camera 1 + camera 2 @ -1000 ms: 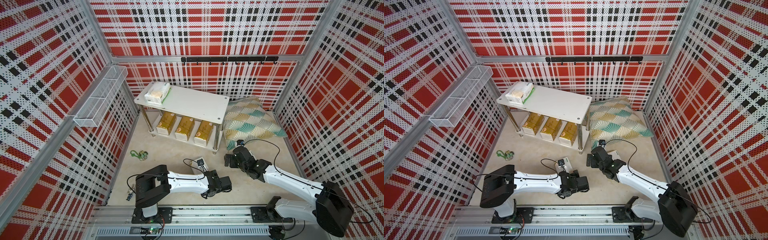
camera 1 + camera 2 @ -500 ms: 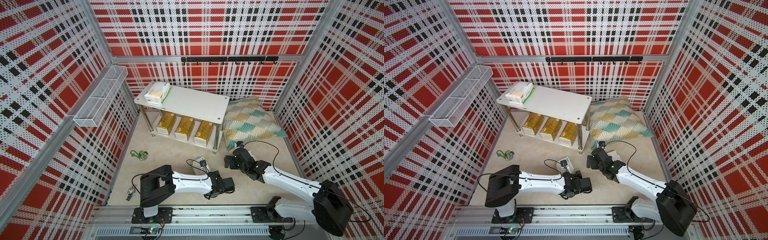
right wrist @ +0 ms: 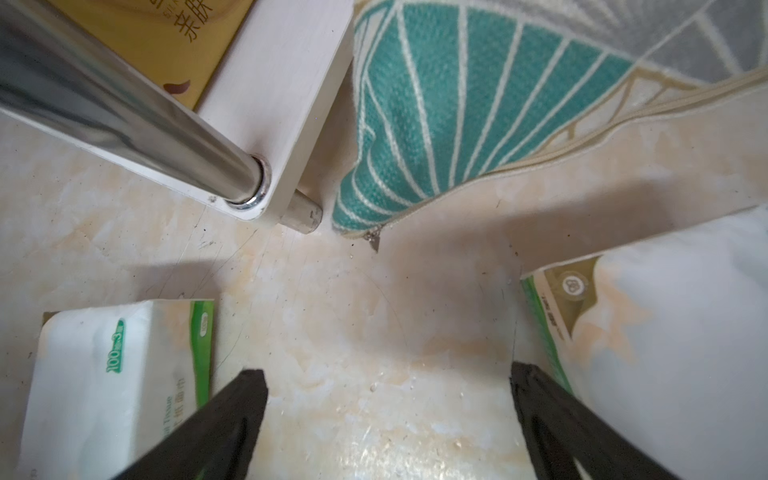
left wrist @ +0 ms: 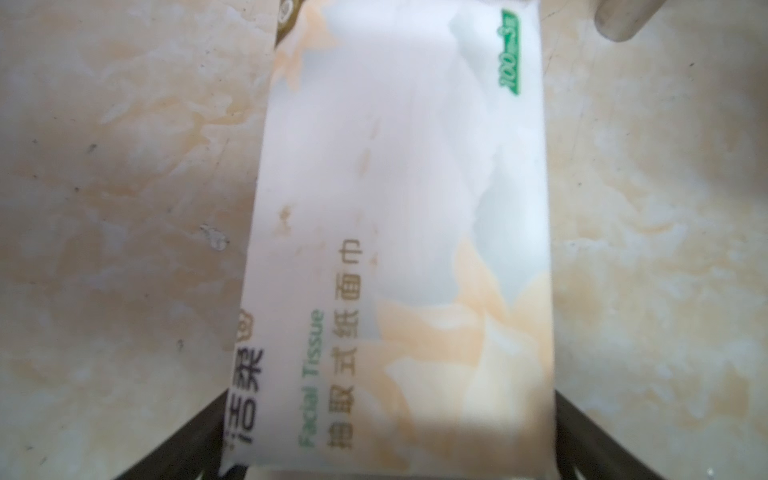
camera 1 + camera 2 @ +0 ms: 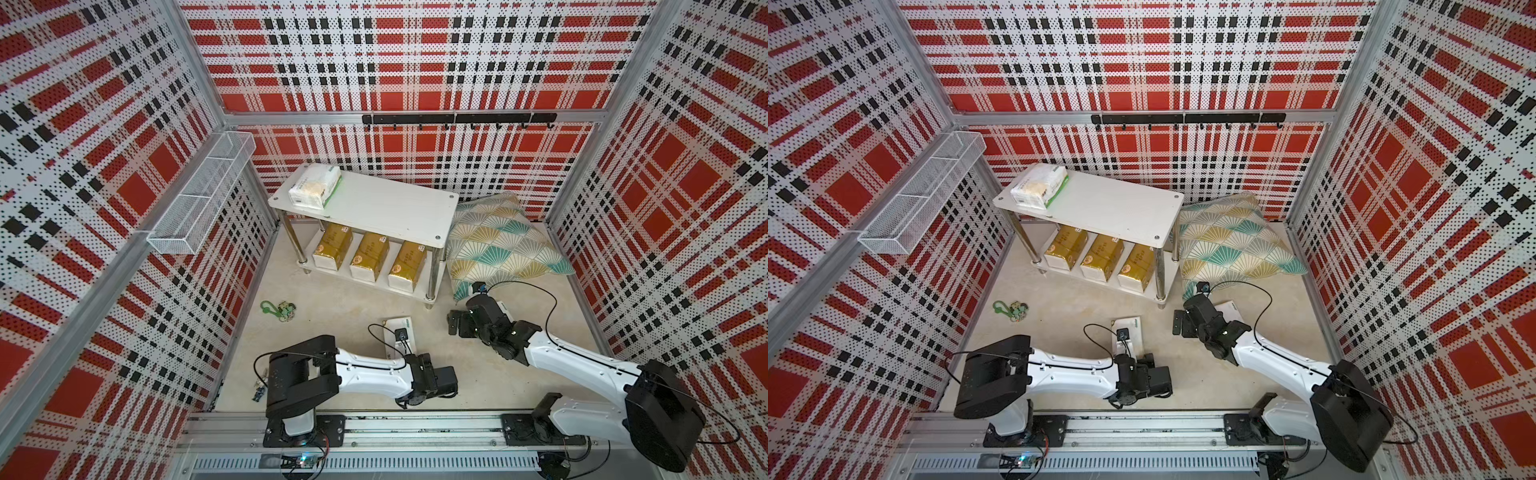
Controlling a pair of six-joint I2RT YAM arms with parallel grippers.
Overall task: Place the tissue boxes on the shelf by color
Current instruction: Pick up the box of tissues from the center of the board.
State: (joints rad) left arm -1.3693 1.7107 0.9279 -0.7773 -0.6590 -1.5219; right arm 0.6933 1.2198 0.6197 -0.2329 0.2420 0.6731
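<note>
The shelf [image 5: 386,203] [image 5: 1113,208] holds one white tissue box [image 5: 314,191] [image 5: 1040,187] on its top board. Three gold tissue boxes [image 5: 370,255] [image 5: 1102,257] stand in a row on its lower board. My left gripper [image 4: 390,397] is open, its fingers [image 4: 195,432] straddling the near end of a white tissue box [image 4: 399,199] [image 5: 401,326] flat on the floor. My right gripper [image 3: 388,415] [image 5: 457,326] hangs open over bare floor. Beside it lies another white tissue box [image 3: 665,353] [image 5: 1231,311], partly under that arm.
A teal-and-gold pillow [image 5: 498,245] [image 3: 457,104] leans by the shelf's right end, close to the right gripper. The shelf's chrome leg [image 3: 124,112] stands just beyond that gripper. A green keyring trinket [image 5: 278,309] lies on the floor at left. A wire basket [image 5: 199,199] hangs on the left wall.
The left wrist has crept slightly toward the front rail over the floor box. The right gripper has barely moved. The white box at the left gripper has turned slightly.
</note>
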